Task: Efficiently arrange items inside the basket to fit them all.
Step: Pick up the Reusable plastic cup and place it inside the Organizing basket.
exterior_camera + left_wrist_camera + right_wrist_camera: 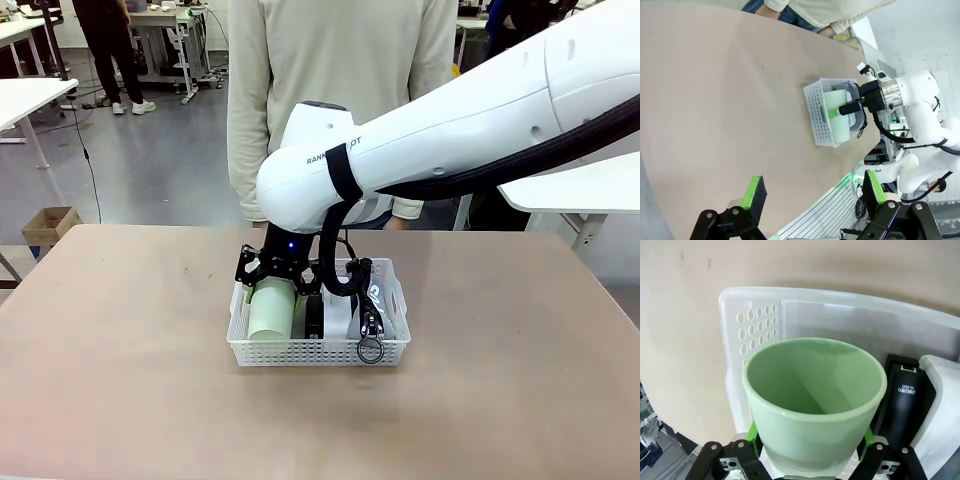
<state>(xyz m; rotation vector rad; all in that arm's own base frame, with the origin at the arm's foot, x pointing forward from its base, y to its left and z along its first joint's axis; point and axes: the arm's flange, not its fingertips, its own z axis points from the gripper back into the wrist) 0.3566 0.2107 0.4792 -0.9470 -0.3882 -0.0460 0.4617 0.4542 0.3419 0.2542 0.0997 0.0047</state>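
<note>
The right arm reached across the middle of the brown table and down into the white perforated basket, which sat near the table's centre in front of a person in a cream sweater. The right gripper was clamped on the pale green cup, one green-padded finger on each side of the cup wall, as the right wrist view showed. The cup lay on its side at the left end of the basket, with its open mouth facing the gripper. Just beside the cup lay the small black stapler, and next to that the rounded edge of the white box. At the right end of the basket stood the grey zip pouch, and its black ring hung over the near wall. The left gripper hovered well apart from the basket, over the table edge, with its jaws spread wide and nothing between the green pads.
</note>
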